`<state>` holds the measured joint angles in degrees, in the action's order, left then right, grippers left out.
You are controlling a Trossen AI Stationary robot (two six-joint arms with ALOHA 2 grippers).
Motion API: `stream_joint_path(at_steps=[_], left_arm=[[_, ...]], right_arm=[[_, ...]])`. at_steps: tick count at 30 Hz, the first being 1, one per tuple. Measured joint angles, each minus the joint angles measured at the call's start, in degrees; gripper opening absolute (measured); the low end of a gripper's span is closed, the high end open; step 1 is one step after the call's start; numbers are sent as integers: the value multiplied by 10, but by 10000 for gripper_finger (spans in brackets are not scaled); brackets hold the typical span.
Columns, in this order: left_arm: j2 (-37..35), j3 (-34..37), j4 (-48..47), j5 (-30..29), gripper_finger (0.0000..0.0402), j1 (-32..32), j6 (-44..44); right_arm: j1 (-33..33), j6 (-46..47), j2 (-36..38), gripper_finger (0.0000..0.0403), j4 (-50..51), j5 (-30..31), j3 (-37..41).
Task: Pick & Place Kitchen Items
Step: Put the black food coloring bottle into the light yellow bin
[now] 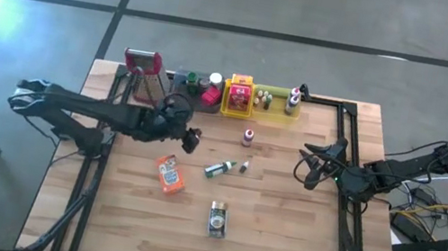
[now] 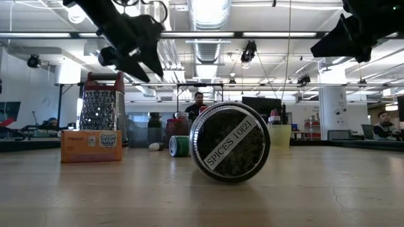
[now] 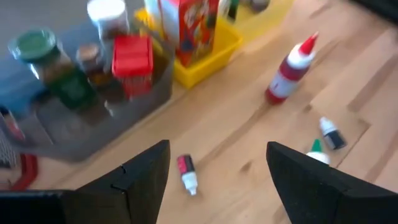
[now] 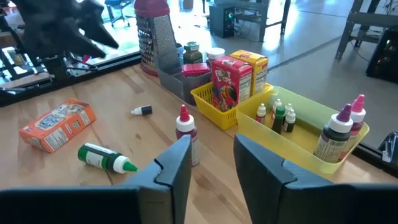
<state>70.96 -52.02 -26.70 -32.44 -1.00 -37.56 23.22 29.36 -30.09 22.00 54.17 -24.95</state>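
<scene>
The left hand (image 3: 217, 180), spread and empty, hovers over a tiny white-capped bottle (image 3: 186, 173): light, stiff, likely slippery; pinch its middle.

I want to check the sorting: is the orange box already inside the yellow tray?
No. In the high view the orange box lies flat on the bare wood, well apart from the yellow tray at the far edge.
</scene>
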Motion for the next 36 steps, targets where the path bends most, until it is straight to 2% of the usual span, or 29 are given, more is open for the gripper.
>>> stream_joint_path(at_steps=[11, 17, 20, 23, 27, 36], left_arm=[[116, -32, -6, 23, 272, -18, -29], [203, -123, -119, 94, 272, -61, -70], [243, -170, -178, 106, 272, -77, -81], [274, -205, -204, 111, 272, -88, -82], [305, -232, -203, 146, 272, -106, -74], [349, -233, -205, 174, 272, -140, -71]], right_arm=[[0, 0, 0, 82, 1, 0, 0], [0, 0, 0, 71, 1, 0, 0], [0, 0, 0, 68, 1, 0, 0], [0, 0, 0, 70, 3, 0, 0], [0, 0, 0, 84, 4, 0, 0], [0, 0, 0, 112, 5, -1, 0]])
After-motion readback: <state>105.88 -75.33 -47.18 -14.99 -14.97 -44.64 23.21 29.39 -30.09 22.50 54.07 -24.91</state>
